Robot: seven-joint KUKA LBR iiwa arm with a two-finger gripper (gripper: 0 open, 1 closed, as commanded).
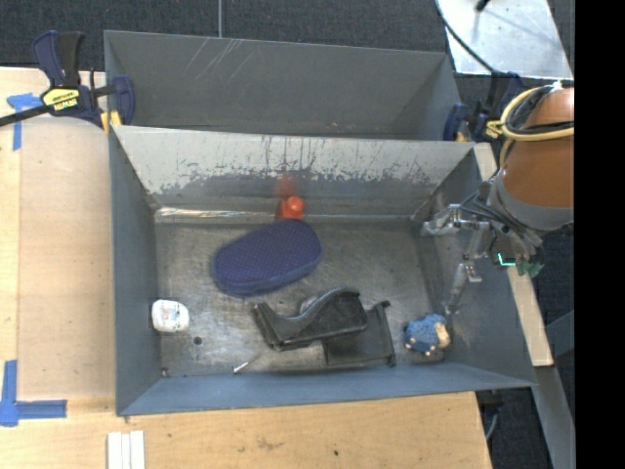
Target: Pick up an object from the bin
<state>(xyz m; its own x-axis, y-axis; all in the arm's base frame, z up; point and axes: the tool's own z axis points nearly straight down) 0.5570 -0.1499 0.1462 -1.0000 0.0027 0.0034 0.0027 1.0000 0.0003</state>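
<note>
Just beside the small blue-and-yellow lumpy toy (pixel 427 333), the gripper (pixel 452 308) hovered, its spread untellable, nothing lifted yet

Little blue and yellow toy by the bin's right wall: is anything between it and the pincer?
Nothing visible is. The pincer hangs close by the little blue and yellow toy, and the gap between them is bare. The black thing lies on the toy's other side, toward the bin's middle.

The grey metal bin (pixel 381 262) carries a small blue-and-yellow toy (pixel 427 334) just beside the end effector (pixel 453 303). Farther off lie a black stapler-like tool (pixel 322 325), a dark blue oval pad (pixel 267 258) and an orange ball (pixel 292 206). Farthest from it sits a white roll (pixel 169 316)
</note>
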